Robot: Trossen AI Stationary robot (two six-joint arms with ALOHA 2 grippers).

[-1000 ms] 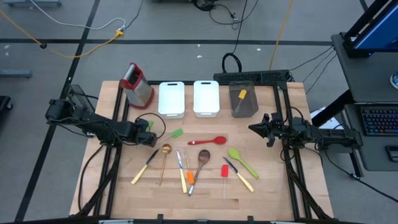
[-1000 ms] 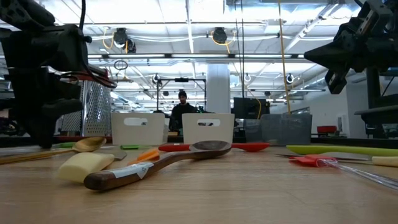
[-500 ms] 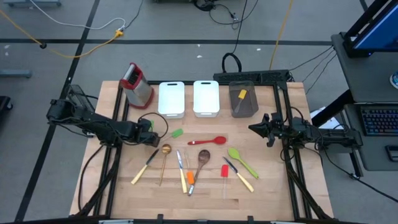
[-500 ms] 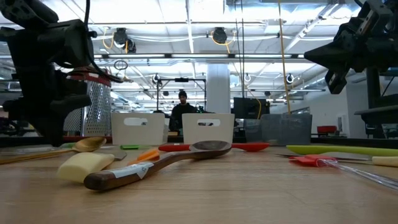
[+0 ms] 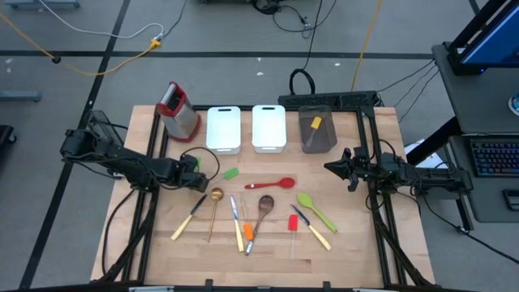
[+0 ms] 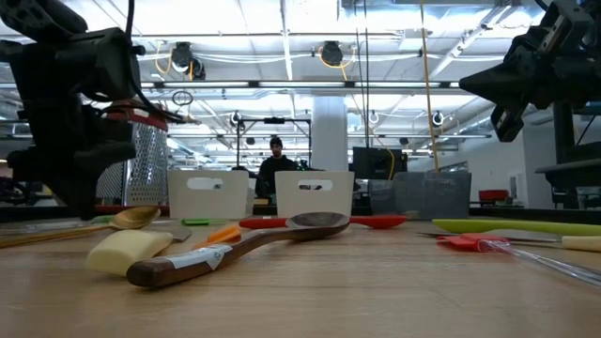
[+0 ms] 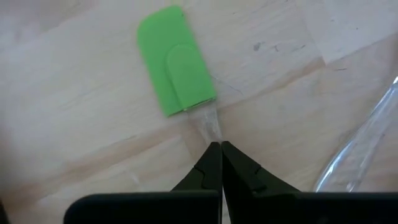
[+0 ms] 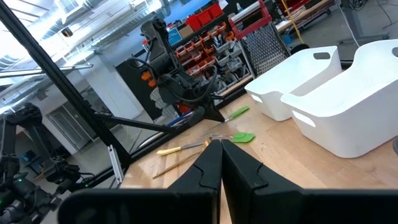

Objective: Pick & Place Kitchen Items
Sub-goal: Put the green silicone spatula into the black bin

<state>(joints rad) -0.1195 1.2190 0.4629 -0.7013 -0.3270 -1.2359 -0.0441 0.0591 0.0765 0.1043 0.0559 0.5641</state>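
Observation:
A green spatula with a clear handle lies left of the table's middle, its head [image 5: 231,173] [image 7: 176,59] on the wood. My left gripper [image 5: 199,180] [image 7: 217,148] is shut just above that handle, pointing steeply down. Other kitchen items lie on the near half: a red spoon [image 5: 272,184], a gold spoon [image 5: 215,204], a wooden spoon [image 5: 263,209], a green spoon [image 5: 316,209], a red spatula [image 5: 293,223] and cream-handled knives [image 5: 186,221]. My right gripper [image 5: 329,168] [image 8: 217,146] waits shut and level, high over the table's right side, touching nothing. My left gripper's two fingertips are shut, empty, above the spatula's clear handle [image 7: 208,127], a short way behind the green head. The fingers come from above, slanting toward the table's right. The gripper hides the rest of the handle. Whether the head is clear of the wood I cannot tell.
Along the far edge stand a red-topped box grater [image 5: 178,109], two white trays [image 5: 224,128] [image 5: 268,127] and a grey tray [image 5: 324,138] holding a yellow spatula [image 5: 315,126]. A second clear handle [image 7: 360,143] lies close beside my left gripper. A person stands in the room beyond.

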